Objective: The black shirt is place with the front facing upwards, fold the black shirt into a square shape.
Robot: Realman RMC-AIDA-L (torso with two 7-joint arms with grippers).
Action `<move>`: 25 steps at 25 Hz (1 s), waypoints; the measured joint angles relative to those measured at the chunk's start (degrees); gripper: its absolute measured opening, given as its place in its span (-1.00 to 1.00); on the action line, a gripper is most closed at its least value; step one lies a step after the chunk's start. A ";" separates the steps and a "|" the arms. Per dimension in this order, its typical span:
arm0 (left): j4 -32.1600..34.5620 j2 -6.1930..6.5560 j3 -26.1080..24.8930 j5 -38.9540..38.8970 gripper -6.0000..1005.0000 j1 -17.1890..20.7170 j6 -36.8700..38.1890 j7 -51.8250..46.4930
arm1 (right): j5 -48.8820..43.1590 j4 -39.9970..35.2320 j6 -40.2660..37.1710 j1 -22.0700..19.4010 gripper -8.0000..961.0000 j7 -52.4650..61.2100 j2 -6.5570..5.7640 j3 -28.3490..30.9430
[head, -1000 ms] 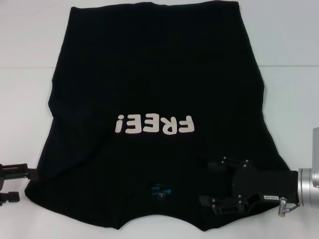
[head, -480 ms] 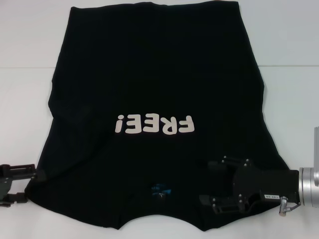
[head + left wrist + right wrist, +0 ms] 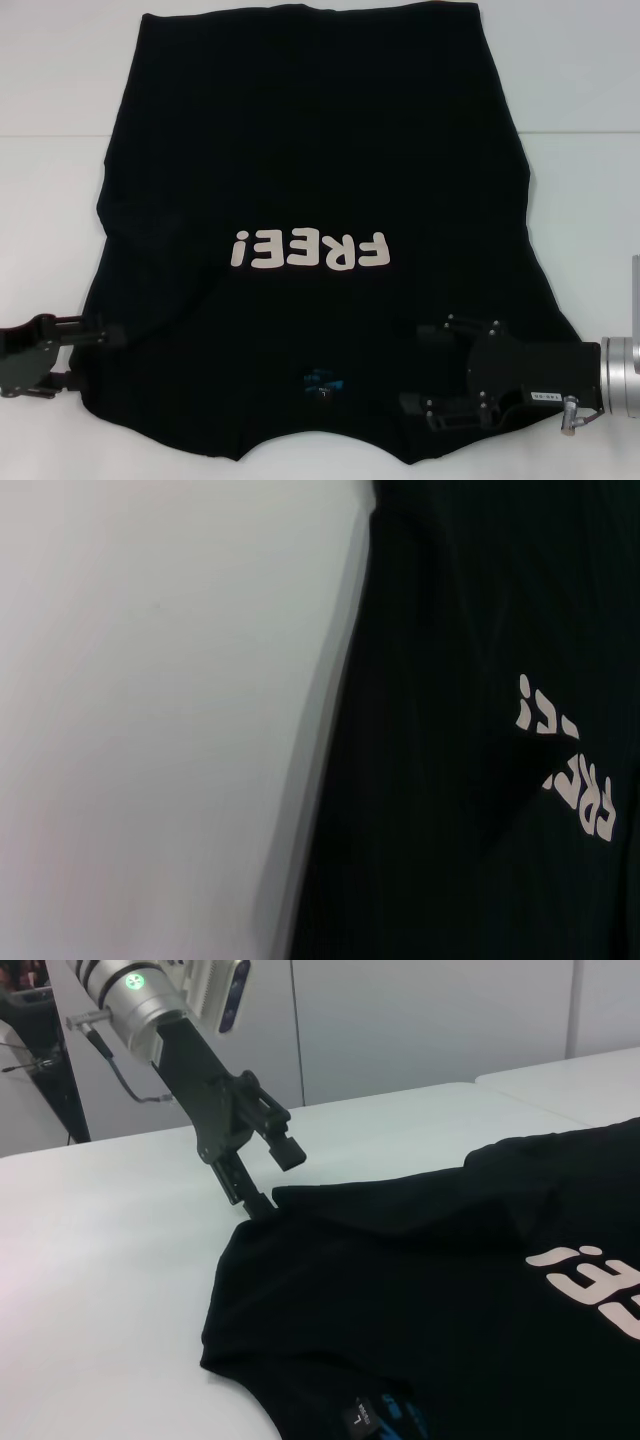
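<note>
Black shirt (image 3: 310,180): lying flat on the white table (image 3: 50,70), front up, "FREE!" lettering (image 3: 306,250) reading upside down from the robot's side, blue neck label (image 3: 322,381) at the near edge. No fold made yet.
Left gripper (image 3: 92,345): sitting at the shirt's left sleeve edge, jaws parted, one finger (image 3: 285,1150) above the cloth and the other under its rim, likely placed to pinch that corner for a fold.
Right gripper (image 3: 425,365): resting low over the right shoulder area, jaws spread wide, holding nothing; probably waiting to grip its side.
</note>
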 joint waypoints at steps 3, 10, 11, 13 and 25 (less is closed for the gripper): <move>-0.07 -0.07 0.00 0.01 0.89 -0.09 -0.16 0.16 | 0.00 0.00 -0.04 0.00 0.94 0.02 0.00 0.03; 2.12 0.64 0.12 0.46 0.89 0.69 -0.23 0.07 | 0.04 -0.05 -0.31 0.00 0.94 0.05 0.00 0.12; 2.44 0.78 0.11 0.70 0.89 0.89 -0.22 -0.02 | 0.11 -0.06 -0.42 0.00 0.94 0.06 0.00 0.12; 2.94 0.86 0.10 1.50 0.89 1.06 -0.23 -0.10 | 0.24 -0.08 -0.52 0.00 0.93 0.06 0.00 0.12; 3.29 0.17 1.19 3.23 0.89 0.22 -1.60 0.13 | 0.88 -0.09 -0.70 0.00 0.94 0.06 0.00 0.20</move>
